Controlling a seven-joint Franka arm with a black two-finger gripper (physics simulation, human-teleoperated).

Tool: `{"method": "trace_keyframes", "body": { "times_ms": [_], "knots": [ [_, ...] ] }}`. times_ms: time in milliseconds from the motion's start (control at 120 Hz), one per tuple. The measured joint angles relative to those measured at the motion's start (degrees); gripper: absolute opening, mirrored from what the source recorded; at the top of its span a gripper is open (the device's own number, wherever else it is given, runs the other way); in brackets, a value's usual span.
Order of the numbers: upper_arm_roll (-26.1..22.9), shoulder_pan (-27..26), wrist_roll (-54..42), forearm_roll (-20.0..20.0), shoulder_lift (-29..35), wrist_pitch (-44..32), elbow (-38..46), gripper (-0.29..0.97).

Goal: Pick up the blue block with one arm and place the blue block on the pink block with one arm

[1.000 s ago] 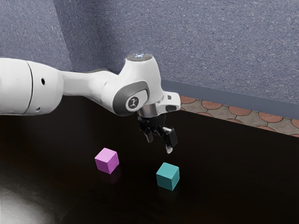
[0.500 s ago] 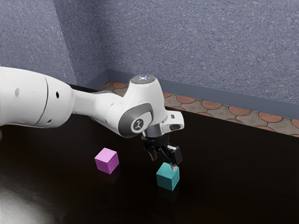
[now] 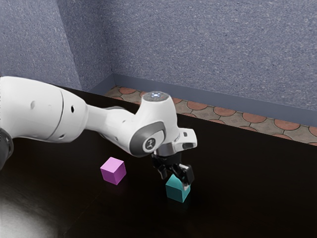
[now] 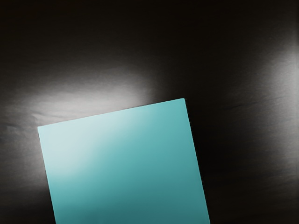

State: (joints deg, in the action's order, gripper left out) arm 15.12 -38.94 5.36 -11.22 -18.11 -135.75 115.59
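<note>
The blue block (image 3: 176,193), a teal-blue cube, sits on the dark table; in the wrist view the blue block (image 4: 124,163) lies close under my hand. My black gripper (image 3: 174,180) has come down over the cube, one finger on each side of its top. The fingers stand apart and I see no squeeze on the cube, so the gripper is open. The pink block (image 3: 113,170) rests on the table toward the exterior view's left of the blue one, about a hand's width from it.
The dark glossy table (image 3: 247,198) stretches wide around both cubes. Its far edge runs along a tiled floor (image 3: 237,116) and a grey-blue wall. My white arm (image 3: 74,121) reaches in from the exterior view's left, above the pink block.
My hand has dropped from above down onto the blue block, fingers now straddling it. Neither cube has moved.
</note>
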Motion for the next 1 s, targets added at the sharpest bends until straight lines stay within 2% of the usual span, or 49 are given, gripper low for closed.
{"method": "trace_keyframes", "body": {
  "times_ms": [1000],
  "knots": [
    [-0.1, 0.55, 0.91, -0.03, -4.75, -1.08, -2.97, 0.65]
  ]
}}
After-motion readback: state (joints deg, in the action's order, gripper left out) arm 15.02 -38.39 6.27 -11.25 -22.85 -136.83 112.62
